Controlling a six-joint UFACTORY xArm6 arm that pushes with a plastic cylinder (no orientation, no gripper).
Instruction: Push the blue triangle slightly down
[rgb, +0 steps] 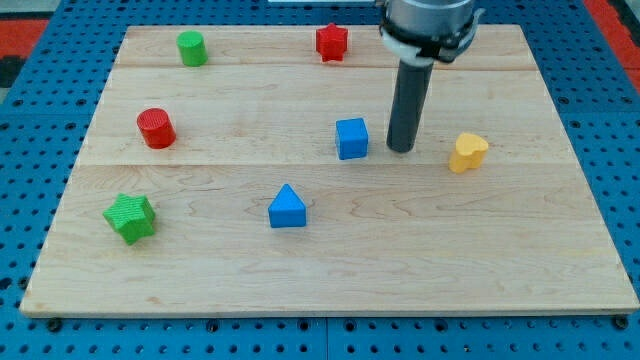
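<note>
**Blue triangle to be nudged from above**

Camera view. Pale wood worktop (560, 260), blocks scattered. Blue triangle (287, 207) below the middle, toward the bottom edge, apart from everything. Blue cube (351, 138) near the centre, up and to the view's right of the triangle. My tip (401, 150) just beside the cube on its right, between it and the yellow block (467, 152), not touching either as far as can be made out. No claw on this rig, only the dark rod, so nothing clenched or released to report.

Elsewhere: green cylinder (191, 47) near the top left corner, red star-like block (331, 42) at the top edge, red cylinder (155, 128) toward the left edge, green star (130, 217) near the bottom left corner.

Best handled, by judgement, thus: skirt the cube rather than sweep through it, passing along its lower side or round above it; settle directly above the triangle's apex, in line with its middle; then press straight toward the bottom edge. Off-centre contact on the sloped sides likely to spin or slide the piece sideways. Short stroke only, "slightly" being the word; plenty of bare wood below, so little risk of running off the edge.
</note>
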